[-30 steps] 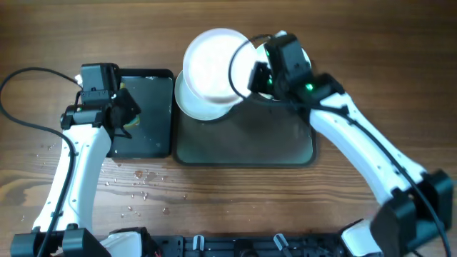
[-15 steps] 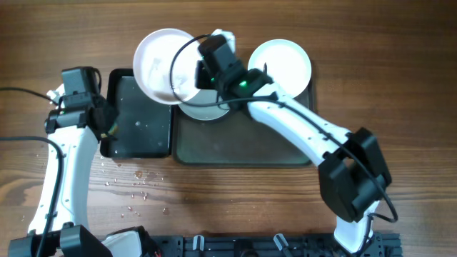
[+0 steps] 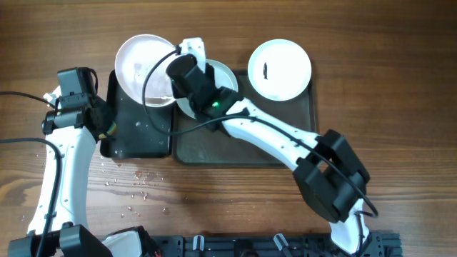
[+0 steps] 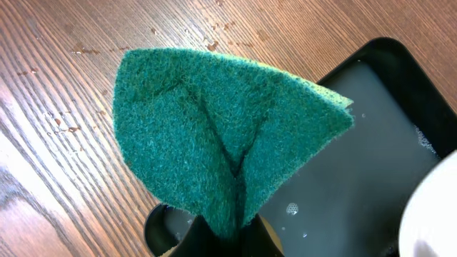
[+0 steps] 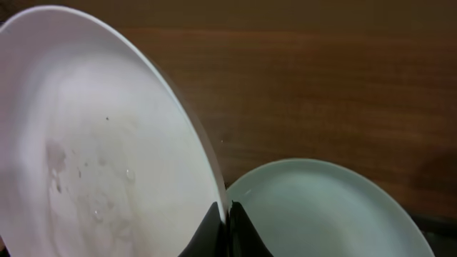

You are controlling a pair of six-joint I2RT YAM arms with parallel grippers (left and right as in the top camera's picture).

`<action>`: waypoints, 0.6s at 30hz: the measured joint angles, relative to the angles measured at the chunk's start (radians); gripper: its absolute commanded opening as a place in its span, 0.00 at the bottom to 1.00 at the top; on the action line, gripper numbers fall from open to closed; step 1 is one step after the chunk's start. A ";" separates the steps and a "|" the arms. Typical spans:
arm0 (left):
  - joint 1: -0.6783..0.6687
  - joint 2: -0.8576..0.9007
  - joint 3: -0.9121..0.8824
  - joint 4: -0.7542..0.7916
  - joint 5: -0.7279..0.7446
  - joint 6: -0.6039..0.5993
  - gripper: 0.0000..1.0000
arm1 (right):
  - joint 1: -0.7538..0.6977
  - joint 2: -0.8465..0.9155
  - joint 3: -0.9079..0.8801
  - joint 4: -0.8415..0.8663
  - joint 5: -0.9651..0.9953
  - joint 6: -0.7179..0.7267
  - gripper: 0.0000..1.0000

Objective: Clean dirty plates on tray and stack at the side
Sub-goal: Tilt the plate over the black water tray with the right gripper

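My right gripper (image 3: 177, 73) is shut on the rim of a white plate (image 3: 143, 60) and holds it over the small black tray (image 3: 139, 132); in the right wrist view the plate (image 5: 100, 150) is wet, gripped at its edge (image 5: 227, 214). A second white plate (image 3: 221, 78) lies on the left end of the large dark tray (image 3: 250, 143), half under my arm. A third plate (image 3: 280, 68) with a dark smear lies at the tray's right end. My left gripper (image 3: 107, 125) is shut on a green sponge (image 4: 221, 135), beside the black tray's left edge.
Water droplets (image 3: 136, 182) are scattered on the wooden table in front of the black tray. The black tray (image 4: 371, 164) holds water and bubbles. Cables run along the left side (image 3: 21, 100).
My right gripper has carried the plate leftward from above the large tray to over the black tray. The smeared plate at the right is uncovered. My left arm has shifted slightly left.
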 measured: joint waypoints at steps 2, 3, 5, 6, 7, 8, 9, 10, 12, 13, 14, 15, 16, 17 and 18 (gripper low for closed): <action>0.000 0.000 0.000 0.000 0.002 0.000 0.04 | 0.008 0.008 0.000 0.043 0.035 -0.066 0.05; 0.000 0.000 0.000 0.000 0.003 0.000 0.04 | 0.012 0.010 0.000 0.079 0.058 -0.112 0.05; 0.000 0.000 0.000 0.000 0.003 0.000 0.04 | 0.018 0.010 0.000 0.148 0.095 -0.210 0.05; 0.000 0.000 0.000 0.000 0.002 0.000 0.04 | 0.022 0.010 0.000 0.190 0.116 -0.272 0.05; 0.000 0.000 0.000 0.000 0.003 0.000 0.04 | 0.024 0.010 0.001 0.224 0.127 -0.327 0.04; 0.000 0.000 0.000 0.000 0.003 0.000 0.04 | 0.029 0.010 0.001 0.255 0.138 -0.384 0.05; 0.000 0.000 0.000 0.000 0.003 0.000 0.04 | 0.035 0.010 0.002 0.296 0.150 -0.451 0.04; 0.000 0.000 0.000 0.000 0.003 0.000 0.04 | 0.042 0.010 0.002 0.331 0.161 -0.517 0.05; 0.000 0.000 0.000 0.000 0.006 0.000 0.04 | 0.058 0.010 0.002 0.393 0.179 -0.632 0.05; 0.000 0.000 0.000 0.000 0.007 0.000 0.04 | 0.069 0.010 0.002 0.428 0.188 -0.692 0.04; 0.000 0.000 0.000 0.000 0.007 0.000 0.04 | 0.080 0.010 0.003 0.463 0.194 -0.753 0.05; 0.000 0.000 0.000 0.000 0.007 0.000 0.04 | 0.089 0.010 0.003 0.488 0.197 -0.795 0.05; 0.000 0.000 0.000 0.000 0.007 0.000 0.04 | 0.102 0.010 0.003 0.523 0.201 -0.850 0.04; 0.000 0.000 0.000 -0.001 0.008 0.000 0.04 | 0.114 0.010 0.003 0.554 0.209 -0.900 0.04; 0.000 0.000 0.000 0.000 0.010 0.000 0.04 | 0.125 0.010 0.003 0.586 0.219 -0.951 0.04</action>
